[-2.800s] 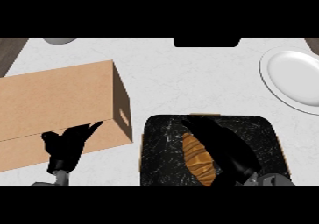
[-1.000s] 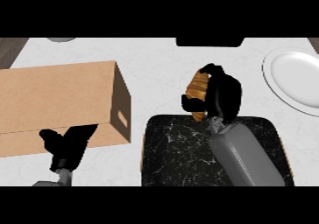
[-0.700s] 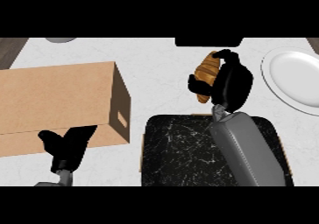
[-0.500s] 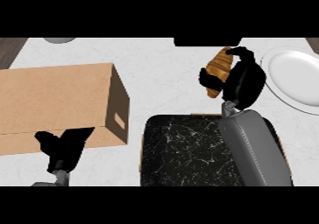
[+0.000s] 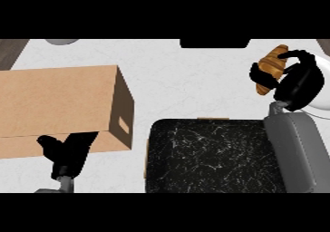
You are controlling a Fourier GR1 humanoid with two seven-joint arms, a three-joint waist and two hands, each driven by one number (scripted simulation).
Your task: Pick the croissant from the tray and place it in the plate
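Golden croissant (image 5: 269, 69) looks light, flaky, crushable; right hand (image 5: 299, 84) curls round its middle, beside plate (image 5: 328, 100); left hand (image 5: 69, 152) rests, fingers relaxed

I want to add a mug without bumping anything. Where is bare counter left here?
The widest free patch is the white counter between the cardboard box and the right hand holding the croissant, above the black tray. The tray itself lies bare. It is crowded at the right edge, where hand and forearm cover the plate, and by the left hand.
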